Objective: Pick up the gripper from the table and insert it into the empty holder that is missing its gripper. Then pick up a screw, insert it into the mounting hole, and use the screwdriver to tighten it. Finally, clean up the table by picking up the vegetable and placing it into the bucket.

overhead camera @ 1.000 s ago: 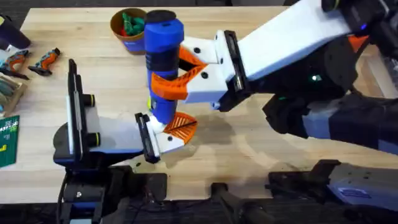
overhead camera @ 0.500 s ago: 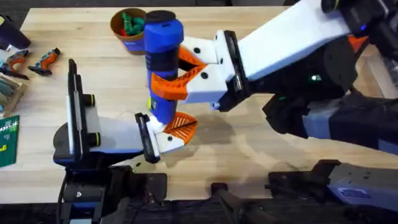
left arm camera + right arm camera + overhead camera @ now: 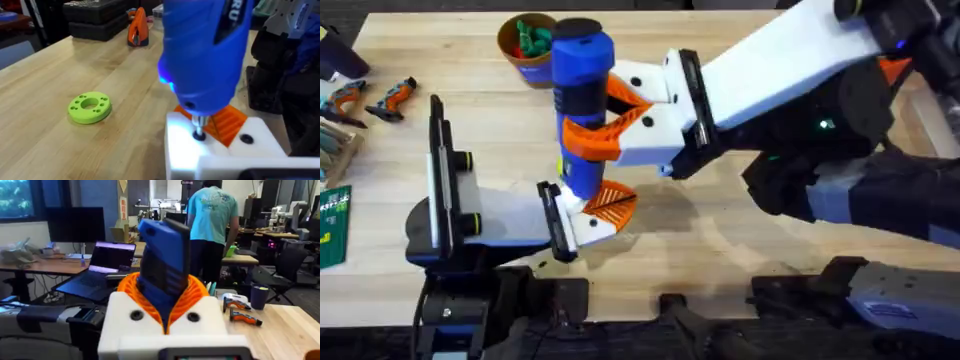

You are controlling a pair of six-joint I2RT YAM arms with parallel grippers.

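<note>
The right claw [image 3: 605,125] is reaching in across the middle of the counter [image 3: 740,250], and its orange ribbed pads [image 3: 590,140] are clamping tight round the blue screwdriver [image 3: 582,90], which is standing upright. From the right wrist, the screwdriver's body [image 3: 162,270] is rising straight up between the orange pads [image 3: 192,297], gripped on both sides.

Down below, the screwdriver's tip is sitting on the white holder [image 3: 582,228] at the end of the left arm, just beside the orange ribbed gripper [image 3: 610,203] already seated there. The left wrist view is giving the close look: the short metal tip [image 3: 199,127] is pressing into a hole in the white holder [image 3: 180,145], a blue light is glowing on the screwdriver's side [image 3: 200,55], and the orange gripper [image 3: 227,122] is lying right behind the tip. As for the left claw [image 3: 595,215] itself, I cannot tell whether it is apart or together.

Farther out, the tan bucket [image 3: 525,45] with its blue band is standing near the far edge, green and red pieces inside it. A bright green disc with holes [image 3: 90,106] is lying flat on the counter [image 3: 45,95], well apart from the action.
</note>
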